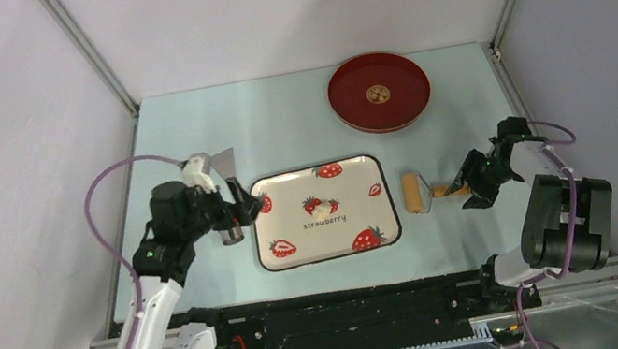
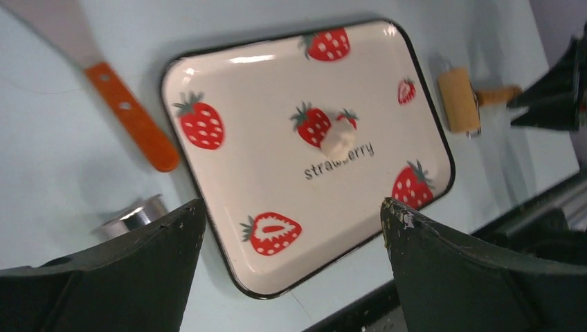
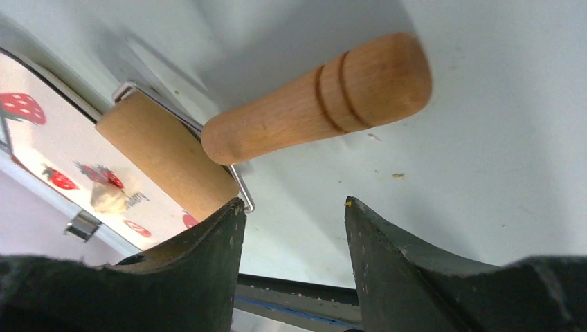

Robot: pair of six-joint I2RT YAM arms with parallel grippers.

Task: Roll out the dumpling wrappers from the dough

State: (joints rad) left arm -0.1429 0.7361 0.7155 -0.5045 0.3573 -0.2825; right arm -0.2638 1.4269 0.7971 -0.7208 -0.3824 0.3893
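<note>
Left gripper: I see my left gripper (image 2: pixel 291 205) with its jaws spread wide and nothing between them. It hangs over the left edge of the strawberry plate (image 2: pixel 228 83).
Right gripper: my right gripper (image 3: pixel 293 202) has its jaws apart, with bare table showing in the gap. It grips nothing.
Dough: the dough (image 2: pixel 338 140) is a small cream-white lump in the middle of the plate. It lies partly on a printed strawberry, just above the printed word.
Roller: the wooden roller (image 3: pixel 315 97) lies on the table (image 1: pixel 276 113) just right of the plate. Its barrel is on the plate side. Its handle points toward my right gripper and ends just past the fingertips, and I see no contact between them.
Plate: from overhead it sits in the middle of the table, between my two grippers.
Ring cutter: a small steel ring (image 2: pixel 131 216) stands on the table beside the plate's left edge, close to my left gripper.
Scraper: a flat tool with an orange handle (image 2: pixel 131 117) lies left of the plate, its metal blade on the far side.
Red tray: a round red tray (image 1: pixel 349 97) with a gold emblem at its centre sits at the far side, well apart from the plate.
</note>
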